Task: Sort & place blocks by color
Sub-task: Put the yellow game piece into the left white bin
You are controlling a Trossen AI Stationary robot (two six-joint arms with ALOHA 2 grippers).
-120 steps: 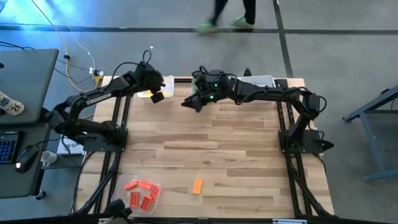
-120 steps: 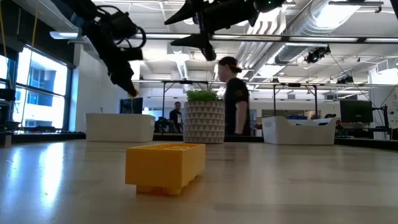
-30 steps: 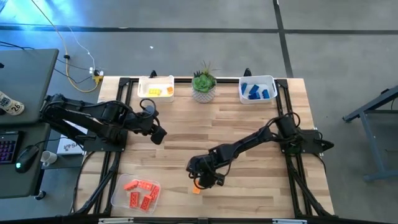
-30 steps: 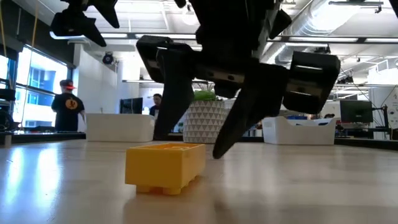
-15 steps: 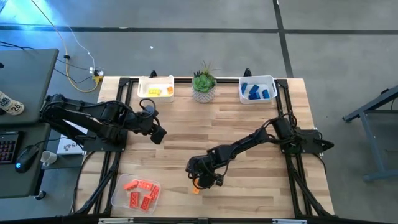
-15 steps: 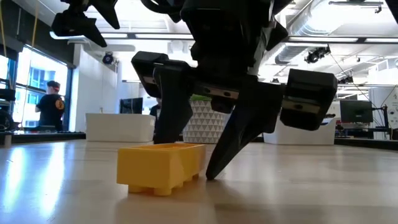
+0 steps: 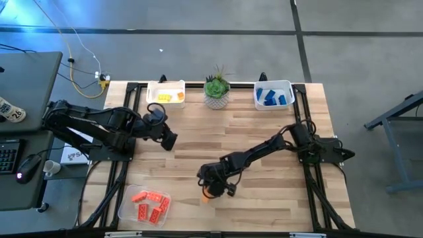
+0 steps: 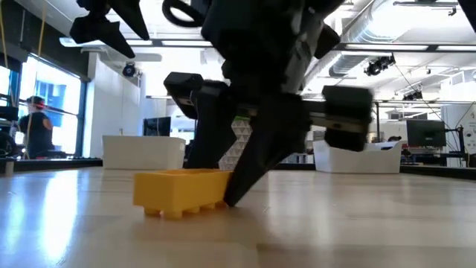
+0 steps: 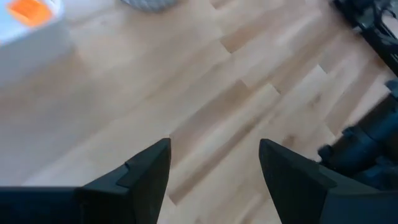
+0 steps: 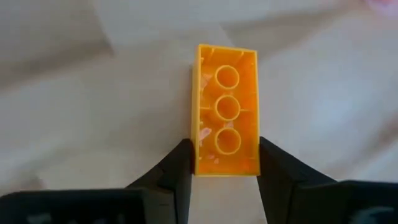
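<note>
On the pale wood table [image 7: 264, 218], the right gripper [image 10: 226, 167] clamps 1 yellow-orange block [image 10: 227, 112]; the left gripper [image 9: 214, 168] hangs spread, empty, above bare planks.

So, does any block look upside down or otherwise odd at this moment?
Yes. The yellow-orange block between the right gripper's fingers lies upside down: its hollow underside with three round tubes faces up. Nothing else stands out.

My two arms are matte black, jointed tubes with looped black cables; each gripper, left [image 9: 214, 171] and right [image 10: 225, 163], ends in flat, dark, wedge-shaped fingers.
</note>
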